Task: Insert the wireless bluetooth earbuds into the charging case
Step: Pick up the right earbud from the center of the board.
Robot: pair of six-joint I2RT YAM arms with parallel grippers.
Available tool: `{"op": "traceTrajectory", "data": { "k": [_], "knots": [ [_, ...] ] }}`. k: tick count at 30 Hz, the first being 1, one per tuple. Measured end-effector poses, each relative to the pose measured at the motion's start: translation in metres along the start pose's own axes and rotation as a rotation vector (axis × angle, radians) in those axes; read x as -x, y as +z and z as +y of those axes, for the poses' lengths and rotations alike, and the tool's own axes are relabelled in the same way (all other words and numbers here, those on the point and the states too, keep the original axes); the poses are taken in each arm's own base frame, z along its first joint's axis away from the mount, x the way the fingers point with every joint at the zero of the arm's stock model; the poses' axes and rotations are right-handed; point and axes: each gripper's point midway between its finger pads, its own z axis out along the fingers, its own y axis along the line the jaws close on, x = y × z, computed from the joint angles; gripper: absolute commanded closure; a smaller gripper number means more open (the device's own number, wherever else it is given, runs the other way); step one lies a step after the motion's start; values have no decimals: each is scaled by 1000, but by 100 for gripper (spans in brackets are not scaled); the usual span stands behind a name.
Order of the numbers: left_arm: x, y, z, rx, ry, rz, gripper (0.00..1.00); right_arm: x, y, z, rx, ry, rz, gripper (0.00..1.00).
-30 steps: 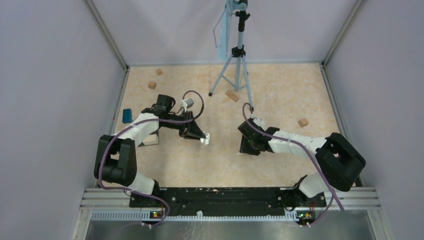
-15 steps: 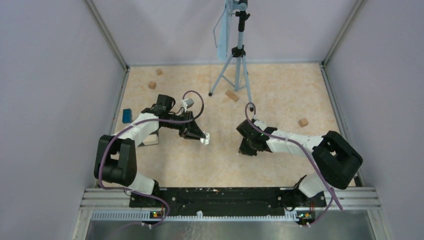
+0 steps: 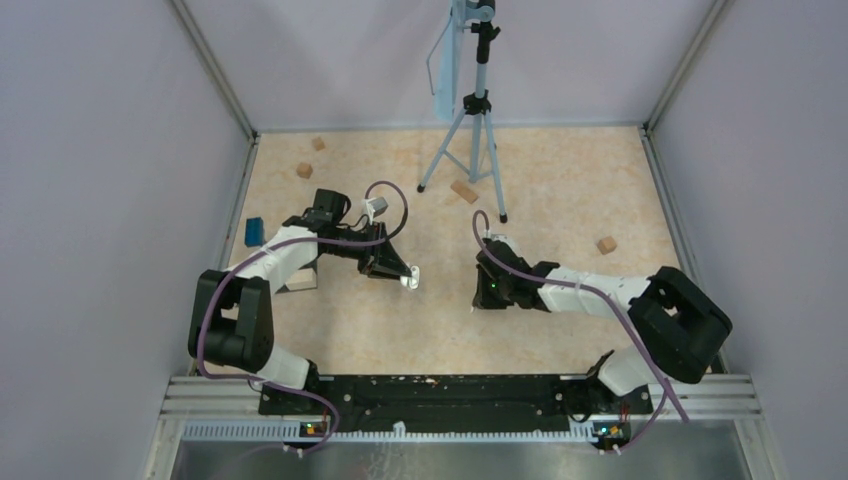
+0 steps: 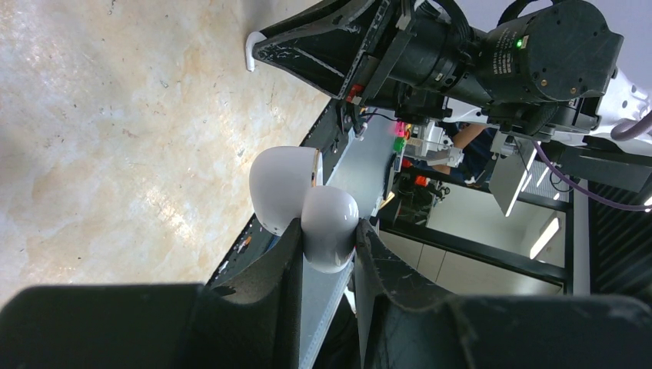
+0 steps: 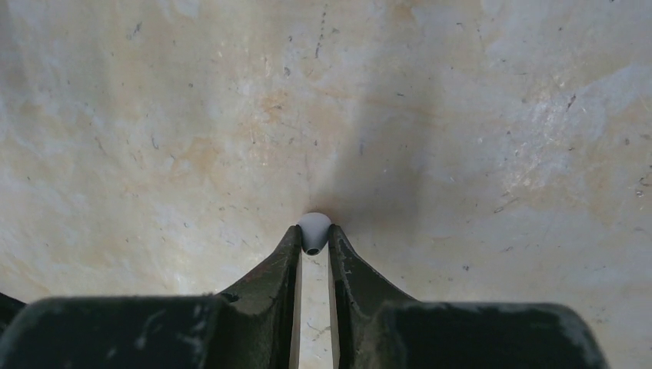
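Since the earlier frame, the right end effector (image 5: pixel 314 240) was closed onto an earbud (image 5: pixel 314 227) on the surface (image 5: pixel 154 115), right of centre. The open case (image 4: pixel 304 201) was gripped by the left end effector (image 4: pixel 327 244).

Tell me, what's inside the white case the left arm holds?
Only the white outer shell of the charging case shows between the left fingers. Its opening faces away, so whatever is inside is hidden.

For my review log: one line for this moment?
left tool: holds open case | right tool: pinches earbud | insert: not done
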Motion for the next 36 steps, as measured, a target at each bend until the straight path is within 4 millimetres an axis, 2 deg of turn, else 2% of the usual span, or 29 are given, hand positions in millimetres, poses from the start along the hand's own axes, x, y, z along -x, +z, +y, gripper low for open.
{"op": "traceTrajectory", "data": {
  "k": [5,9,16,20,27,33,36],
  "knots": [
    [-1,0,-1,-7,1,4,100,-2,-5,-6,41,-146,-28,100],
    [-7,3,-1,-26,4,28,100,-3,-9,-10,67,-199,-58,100],
    [-28,26,4,-26,-18,133,100,-5,-12,-10,113,-216,-100,100],
    [-36,35,6,-21,-28,165,100,3,-19,-6,150,-227,-158,100],
    [-37,47,13,-60,-99,206,100,26,-51,3,242,-282,-345,100],
    [-34,49,2,-117,-119,218,100,58,-98,26,345,-330,-546,100],
    [-31,50,-2,-127,-119,215,100,60,-111,35,366,-388,-598,100]
  ]
}}
